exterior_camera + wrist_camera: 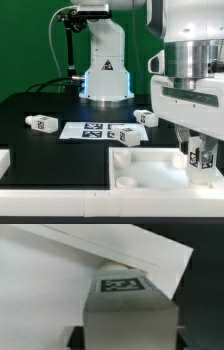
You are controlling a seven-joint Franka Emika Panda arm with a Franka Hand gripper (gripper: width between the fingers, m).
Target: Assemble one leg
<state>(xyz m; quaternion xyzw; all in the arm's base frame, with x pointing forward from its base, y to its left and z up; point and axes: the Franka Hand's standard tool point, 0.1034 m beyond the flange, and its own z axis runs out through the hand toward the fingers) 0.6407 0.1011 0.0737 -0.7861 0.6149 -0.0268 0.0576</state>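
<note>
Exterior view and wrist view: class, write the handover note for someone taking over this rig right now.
Gripper: shut on the leg, held upright.
Position: over the corner of the large white recessed part, at the exterior view's right.
Spare legs on the black table: lone spare leg, near spare leg, far spare leg; marker board between them.
Done: leg picked up and at the corner.
Left: seat it, fasten it, release. Whether it is already seated cannot be told.

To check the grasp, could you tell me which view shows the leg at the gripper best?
The wrist view: the leg fills it, close up. The exterior view shows it small between the gripper's fingers.
</note>
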